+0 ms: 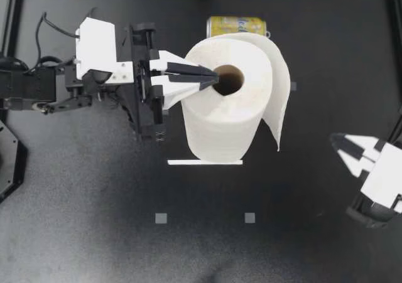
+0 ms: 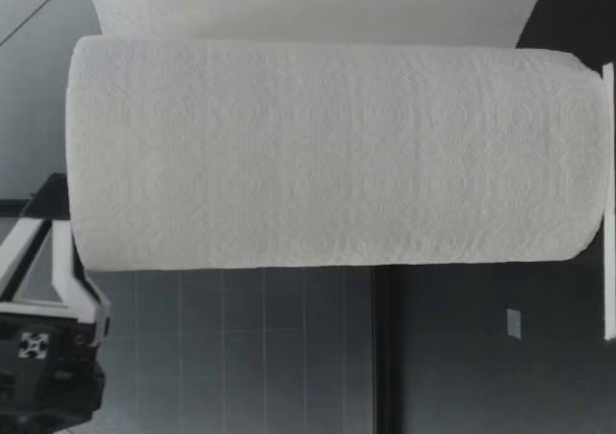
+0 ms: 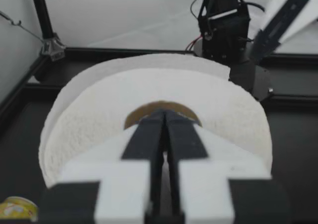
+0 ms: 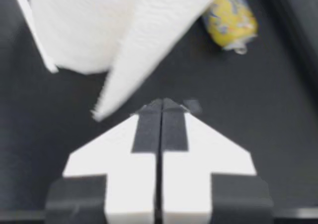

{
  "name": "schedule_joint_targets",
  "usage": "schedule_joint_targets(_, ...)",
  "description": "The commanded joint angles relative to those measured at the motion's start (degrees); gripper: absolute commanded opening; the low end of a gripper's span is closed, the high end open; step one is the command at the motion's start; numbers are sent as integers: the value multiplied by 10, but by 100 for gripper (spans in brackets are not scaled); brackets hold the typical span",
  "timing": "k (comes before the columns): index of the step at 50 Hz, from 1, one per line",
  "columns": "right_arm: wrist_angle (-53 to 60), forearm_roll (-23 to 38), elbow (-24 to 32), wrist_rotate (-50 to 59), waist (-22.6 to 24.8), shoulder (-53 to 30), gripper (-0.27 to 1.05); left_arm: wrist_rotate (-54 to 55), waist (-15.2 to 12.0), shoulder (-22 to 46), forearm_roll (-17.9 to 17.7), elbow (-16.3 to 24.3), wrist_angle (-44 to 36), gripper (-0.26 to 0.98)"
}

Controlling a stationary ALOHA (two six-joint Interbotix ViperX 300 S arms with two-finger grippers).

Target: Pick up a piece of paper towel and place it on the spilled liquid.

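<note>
While both sets of jaws are pressed fully together with nothing held, a paper towel roll stands upright beside a thin white strip on the black bench. The roll is thick and white, dimpled all over with an embossed texture. Its brown cardboard core shows as a dark round hole at the top. The left jaws sit at the top of the roll, their tips at the near edge of that core. A loose sheet hangs unrolled down the side of the roll that faces the right jaws. Its lower corner is just ahead of the right jaws, not touching them. Farther ahead of the right jaws, past the sheet, a yellow can lies on its side.
</note>
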State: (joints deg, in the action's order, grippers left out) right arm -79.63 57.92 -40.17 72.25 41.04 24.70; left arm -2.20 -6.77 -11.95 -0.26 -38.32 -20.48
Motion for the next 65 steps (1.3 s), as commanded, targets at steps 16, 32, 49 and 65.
schedule_joint_targets(16, 77, 113, -40, 256, 5, -53, 41, 3, -2, 2, -1, 2, -3, 13)
schedule_joint_targets(32, 60, 172, -32, 457, -25, -161, 80, 3, -2, 3, -1, 1, -2, 13)
schedule_joint_targets(49, -57, 173, 12, 480, -56, -228, 80, 4, -2, 3, -2, 0, -3, 13)
schedule_joint_targets(65, -57, 176, 17, 481, -97, -239, 80, 4, -2, 3, -3, -1, -3, 13)
